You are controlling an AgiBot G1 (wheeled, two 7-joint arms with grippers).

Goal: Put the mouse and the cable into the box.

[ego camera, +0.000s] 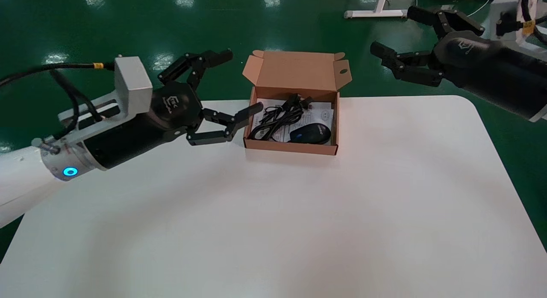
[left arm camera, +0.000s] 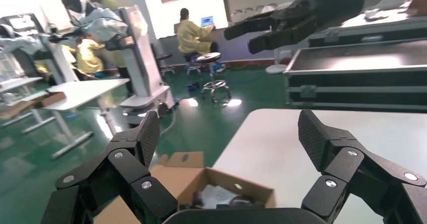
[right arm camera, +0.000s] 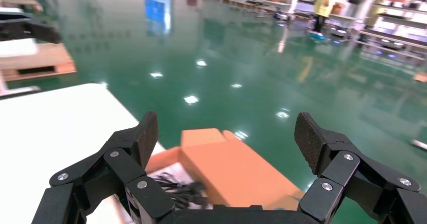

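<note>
box [ego camera: 292, 146] sits at the table's [ego camera: 299, 225] far edge; inside, cable [ego camera: 273, 118] lies left of mouse [ego camera: 311, 133].

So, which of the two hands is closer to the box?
The left hand: it hovers open well above the left side of the box. The right hand, also open, hangs farther off, beyond the far edge of the table.
</note>
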